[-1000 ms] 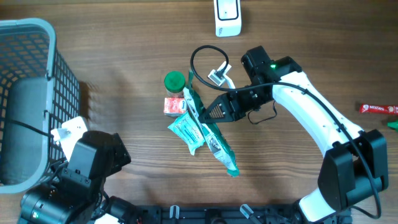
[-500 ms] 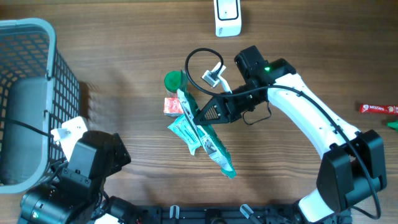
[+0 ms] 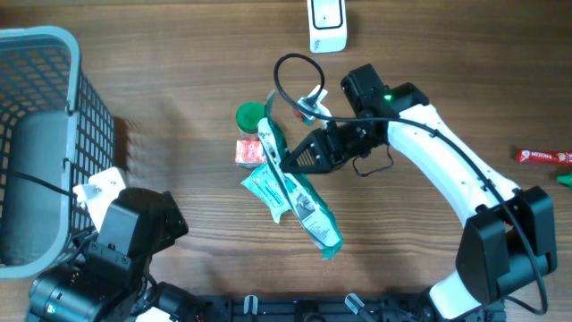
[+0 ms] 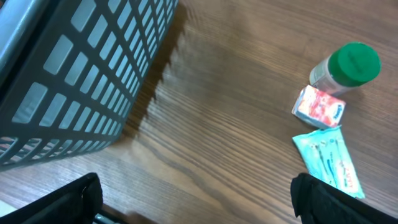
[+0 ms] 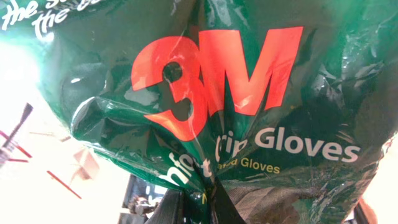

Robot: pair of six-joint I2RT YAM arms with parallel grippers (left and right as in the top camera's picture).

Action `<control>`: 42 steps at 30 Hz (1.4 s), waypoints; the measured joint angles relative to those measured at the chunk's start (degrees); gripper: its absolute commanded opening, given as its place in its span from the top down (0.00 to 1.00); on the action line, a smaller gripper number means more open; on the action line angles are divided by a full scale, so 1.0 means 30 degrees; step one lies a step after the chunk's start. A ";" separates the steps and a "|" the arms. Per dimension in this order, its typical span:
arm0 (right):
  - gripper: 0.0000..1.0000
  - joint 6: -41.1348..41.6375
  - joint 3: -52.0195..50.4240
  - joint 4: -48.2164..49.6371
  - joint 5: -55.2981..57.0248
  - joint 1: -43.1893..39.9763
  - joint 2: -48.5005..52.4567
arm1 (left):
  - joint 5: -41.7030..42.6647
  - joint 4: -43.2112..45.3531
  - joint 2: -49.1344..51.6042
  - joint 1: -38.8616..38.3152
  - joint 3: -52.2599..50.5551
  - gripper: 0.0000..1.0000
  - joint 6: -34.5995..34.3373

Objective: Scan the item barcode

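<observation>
The item is a green packet of 3M gloves (image 3: 299, 192), hanging tilted above the table's middle. My right gripper (image 3: 293, 164) is shut on its upper part. In the right wrist view the packet (image 5: 224, 93) fills the frame, and the jaws (image 5: 208, 200) pinch a fold of its film at the bottom edge. A white scanner (image 3: 327, 24) stands at the far edge of the table, apart from the packet. No barcode shows on the side I can see. My left gripper (image 4: 199, 204) is open over bare wood near the front left, with nothing between its fingers (image 4: 78, 198).
Under and beside the hanging packet lie a green-lidded jar (image 3: 250, 116), a small red carton (image 3: 249, 153) and a teal packet (image 3: 266, 190). A grey basket (image 3: 36, 54) takes the left side. A black cable loop (image 3: 295, 76) lies behind the right arm. A red stick packet (image 3: 543, 156) lies far right.
The right arm lifted the glove packet a little. The packet has turned slightly in the grip. The left arm has not moved.
</observation>
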 measured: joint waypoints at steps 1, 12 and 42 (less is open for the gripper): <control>0.96 0.0262 0.0000 -0.0022 0.0000 -0.0036 0.0000 | 0.0182 0.0933 -0.0007 0.0000 0.0000 0.00 -0.0044; 0.96 0.6732 0.0000 0.1435 -0.0007 -0.1326 -0.0124 | 0.8145 0.8109 0.0656 0.0015 0.0000 0.00 -0.0430; 0.95 2.7576 -0.0073 2.0655 -0.0007 -0.4838 -0.2375 | 1.4775 3.0308 0.3453 -0.1195 -0.9938 0.14 -0.9275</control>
